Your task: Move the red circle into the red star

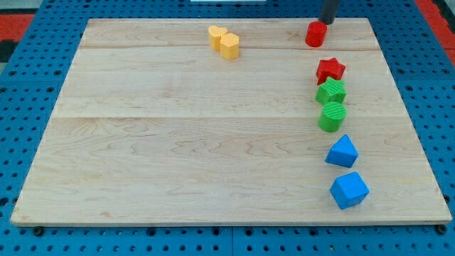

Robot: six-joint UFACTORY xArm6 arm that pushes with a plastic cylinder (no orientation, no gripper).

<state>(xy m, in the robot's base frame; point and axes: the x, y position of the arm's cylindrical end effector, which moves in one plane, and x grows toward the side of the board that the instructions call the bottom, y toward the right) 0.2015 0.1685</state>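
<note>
The red circle (316, 33) is a short red cylinder near the view's top right of the wooden board (178, 142). The red star (330, 70) lies just below it and slightly to the right, with a small gap between them. My tip (326, 22) is the lower end of the dark rod coming in from the view's top edge. It stands just above and to the right of the red circle, very close to it or touching it.
A green star-like block (331, 92) and a green cylinder (331, 116) sit right below the red star. Two blue blocks (342, 152) (349, 190) lie further down. A yellow heart (217, 35) and a yellow hexagon (229, 45) sit at the top centre.
</note>
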